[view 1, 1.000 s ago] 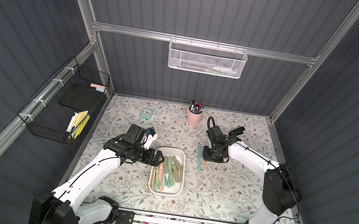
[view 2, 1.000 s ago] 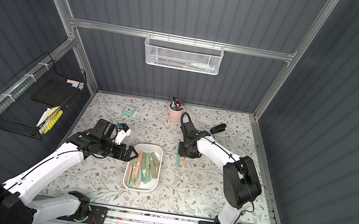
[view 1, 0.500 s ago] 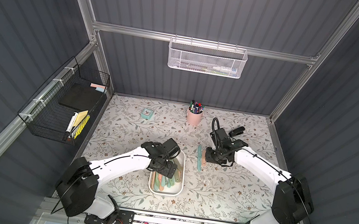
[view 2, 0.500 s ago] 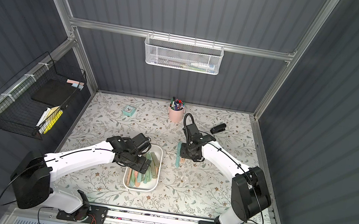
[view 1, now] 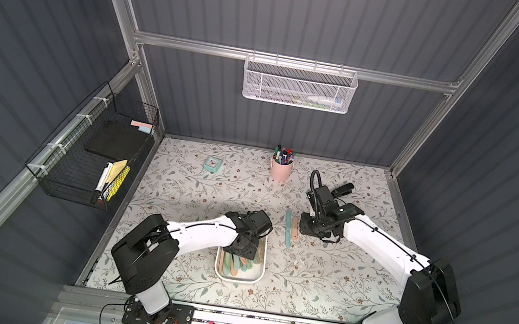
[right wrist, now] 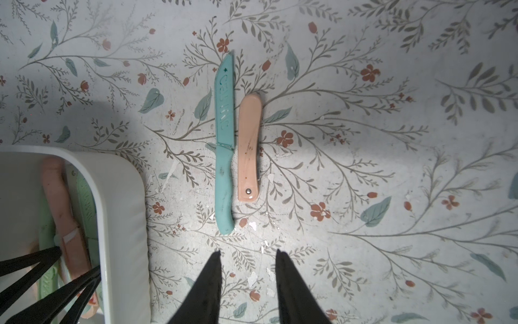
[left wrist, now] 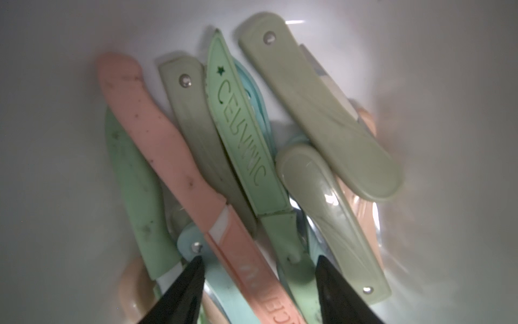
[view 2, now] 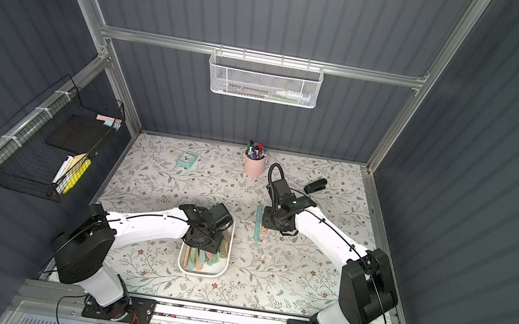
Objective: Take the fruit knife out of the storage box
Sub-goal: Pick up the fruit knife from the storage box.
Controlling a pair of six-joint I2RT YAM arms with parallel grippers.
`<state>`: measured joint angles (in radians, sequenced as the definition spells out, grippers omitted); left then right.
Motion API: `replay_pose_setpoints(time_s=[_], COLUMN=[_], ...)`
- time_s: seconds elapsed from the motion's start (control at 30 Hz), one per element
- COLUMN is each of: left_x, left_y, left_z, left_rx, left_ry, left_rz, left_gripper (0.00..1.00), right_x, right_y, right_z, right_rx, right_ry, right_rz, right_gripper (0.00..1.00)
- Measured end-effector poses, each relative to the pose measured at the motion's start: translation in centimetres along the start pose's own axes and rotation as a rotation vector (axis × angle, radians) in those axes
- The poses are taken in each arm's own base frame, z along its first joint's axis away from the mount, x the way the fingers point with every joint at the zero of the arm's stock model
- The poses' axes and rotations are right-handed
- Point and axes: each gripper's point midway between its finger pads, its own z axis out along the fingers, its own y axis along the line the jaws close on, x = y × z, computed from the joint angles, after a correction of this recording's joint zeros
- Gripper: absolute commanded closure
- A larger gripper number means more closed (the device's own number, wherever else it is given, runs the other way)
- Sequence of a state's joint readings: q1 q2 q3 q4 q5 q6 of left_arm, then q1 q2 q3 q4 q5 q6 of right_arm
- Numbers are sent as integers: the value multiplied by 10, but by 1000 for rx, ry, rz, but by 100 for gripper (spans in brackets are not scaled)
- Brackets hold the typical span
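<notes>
White plastic, the storage box [view 1: 237, 279] sits on the floral table [view 1: 196, 191] near its front middle, holding a heap of pastel fruit knives [left wrist: 246, 134]; the left arm [view 1: 203, 232] stretches across, wrist bent steeply down into the box's far end; the left gripper [left wrist: 258, 262] is part-open, fingertips straddling a pink sheathed knife [left wrist: 168, 146], clamping nothing; the right arm [view 1: 376, 243] reaches low, the right gripper [right wrist: 248, 252] parted and empty just beside a teal knife [right wrist: 224, 168] and a peach folding knife [right wrist: 248, 151].
</notes>
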<state>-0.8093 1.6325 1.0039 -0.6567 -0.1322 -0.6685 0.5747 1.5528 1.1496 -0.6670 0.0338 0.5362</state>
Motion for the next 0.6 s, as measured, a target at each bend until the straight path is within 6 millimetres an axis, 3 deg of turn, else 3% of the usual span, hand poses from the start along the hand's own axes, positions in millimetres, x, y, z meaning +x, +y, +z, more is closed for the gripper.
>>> replay_pose_setpoints(time_s=[0.33, 0.6], left_x=[-4, -7], left_y=[2, 2], left_z=[2, 2], left_rx=[-19, -24], left_ry=[-15, -29], left_rz=[-44, -55], left_gripper=[55, 73], right_x=[0, 0], right_y=[0, 1], right_z=[0, 0], right_rx=[-1, -4], right_ry=[0, 2], right_rz=[1, 2], right_gripper=[64, 64])
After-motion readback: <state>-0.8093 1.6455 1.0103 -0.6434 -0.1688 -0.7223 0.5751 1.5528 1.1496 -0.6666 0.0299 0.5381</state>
